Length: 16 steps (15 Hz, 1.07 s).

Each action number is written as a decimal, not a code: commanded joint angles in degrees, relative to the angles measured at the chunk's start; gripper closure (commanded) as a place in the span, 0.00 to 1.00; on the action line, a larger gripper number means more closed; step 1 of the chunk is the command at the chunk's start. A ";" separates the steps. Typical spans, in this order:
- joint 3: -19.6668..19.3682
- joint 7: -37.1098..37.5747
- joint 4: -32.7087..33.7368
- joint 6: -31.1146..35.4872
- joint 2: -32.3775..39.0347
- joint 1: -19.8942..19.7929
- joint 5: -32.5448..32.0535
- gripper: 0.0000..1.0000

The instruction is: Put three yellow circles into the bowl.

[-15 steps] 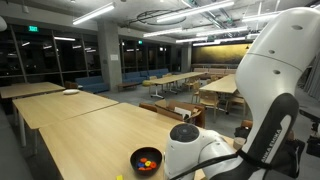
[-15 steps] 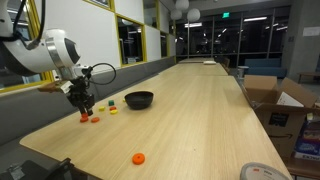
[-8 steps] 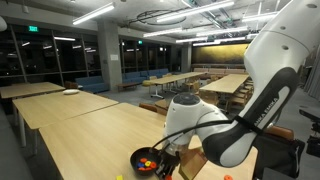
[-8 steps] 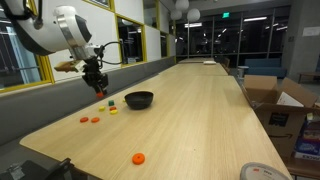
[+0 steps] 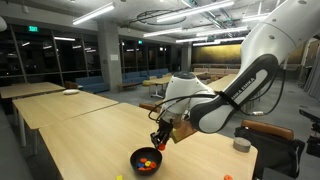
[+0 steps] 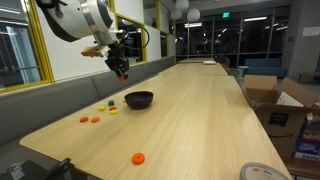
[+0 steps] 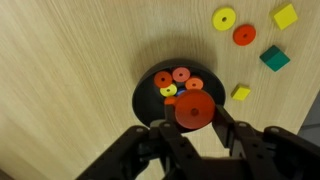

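- Wrist view: the pincer (image 7: 196, 120) pinches a red-orange disc (image 7: 195, 106) directly over the near rim of the bowl (image 7: 143, 100).
- The bowl holds red and orange discs and a half-covered yellow piece (image 7: 169, 91).
- One yellow circle (image 7: 224, 18) lies on the worktop (image 7: 70, 60) beyond the bowl, well apart from the pincer, near an orange disc (image 7: 244, 35).
- In both exterior views the pincer (image 5: 160, 141) (image 6: 122, 72) hangs above the bowl (image 5: 146, 153) (image 6: 139, 95).
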 commanded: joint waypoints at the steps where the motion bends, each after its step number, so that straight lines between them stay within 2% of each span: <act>1: 1.95 -3.67 4.85 0.42 3.83 -2.97 3.47 0.74; 10: 2.20 -13.64 12.61 -1.14 13.31 -4.13 16.21 0.74; 11: 2.11 -14.45 13.19 -1.51 13.98 -4.10 17.43 0.71; 12: 1.99 -15.03 13.59 -2.02 14.38 -4.05 18.51 0.33; 13: 1.79 -15.42 13.92 -2.45 14.72 -3.96 19.25 0.32; 16: 1.34 -15.80 14.01 -3.30 14.98 -3.73 20.82 0.12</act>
